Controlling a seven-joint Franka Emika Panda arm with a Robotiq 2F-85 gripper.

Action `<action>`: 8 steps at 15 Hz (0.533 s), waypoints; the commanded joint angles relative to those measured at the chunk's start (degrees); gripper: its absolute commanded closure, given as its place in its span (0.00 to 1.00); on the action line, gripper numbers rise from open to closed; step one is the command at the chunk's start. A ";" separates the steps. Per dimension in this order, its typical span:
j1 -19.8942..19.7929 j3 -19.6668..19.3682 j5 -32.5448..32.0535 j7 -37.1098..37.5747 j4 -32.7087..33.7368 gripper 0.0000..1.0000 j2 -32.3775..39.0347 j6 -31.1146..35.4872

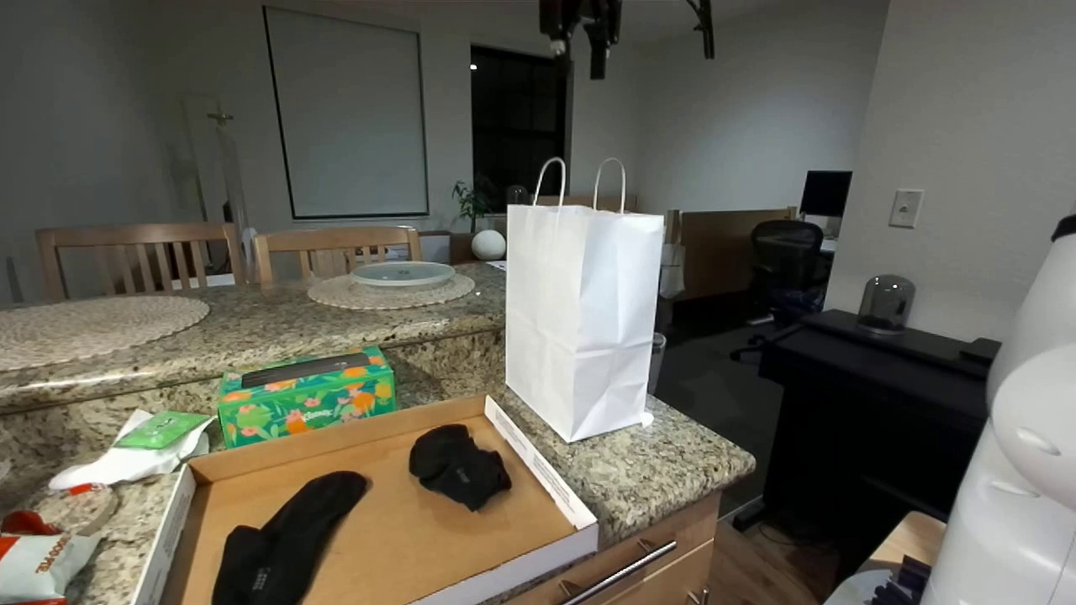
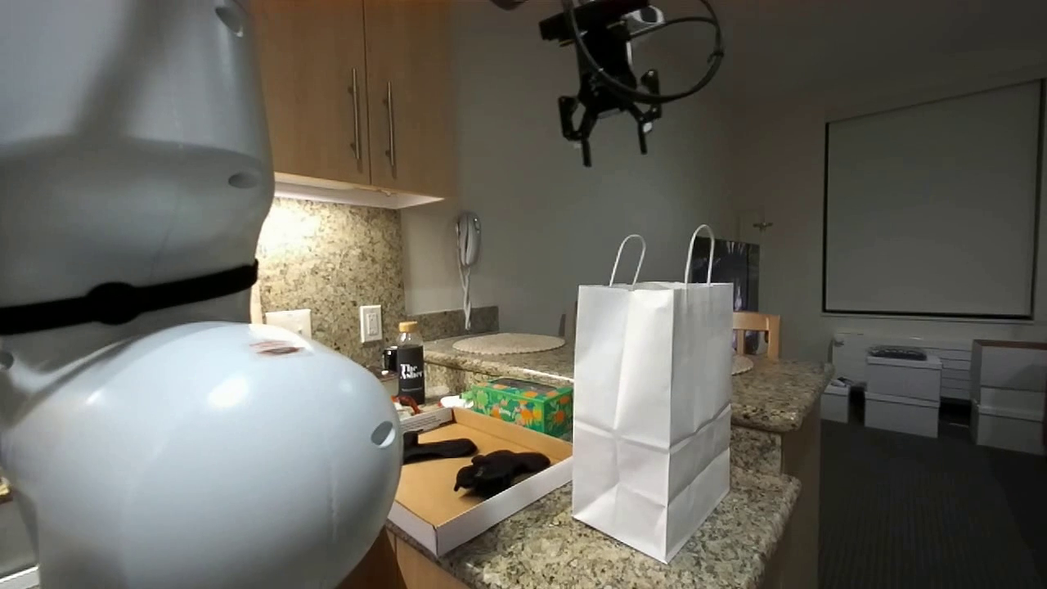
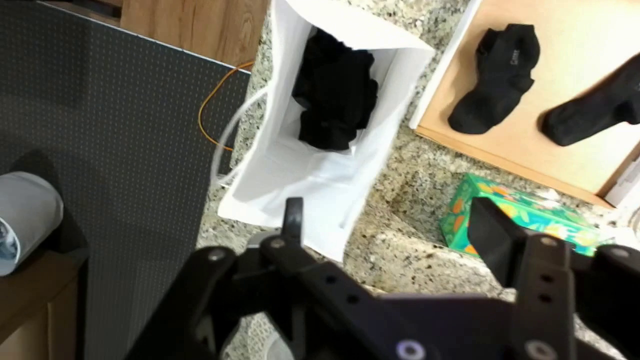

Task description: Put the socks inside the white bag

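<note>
In the wrist view, left to right, can see a pale bin (image 3: pixel 30 215) well left of the white bag (image 3: pixel 310 175), rumpled black fabric (image 3: pixel 335 95) inside the bag, then, just right of the bag, a cardboard tray (image 3: pixel 570 40) bearing two black socks (image 3: pixel 500 80). Also right of the bag, can see a green tissue box (image 3: pixel 550 215), partly hidden by the gripper (image 3: pixel 388 215), spread wide above the bag.
</note>
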 commanded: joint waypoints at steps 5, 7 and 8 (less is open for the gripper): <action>10.13 11.90 3.01 19.62 -9.14 0.00 -1.77 9.82; 11.19 13.82 3.90 26.20 -15.48 0.00 -1.53 16.00; 11.59 14.31 4.32 28.95 -18.35 0.00 -1.25 18.44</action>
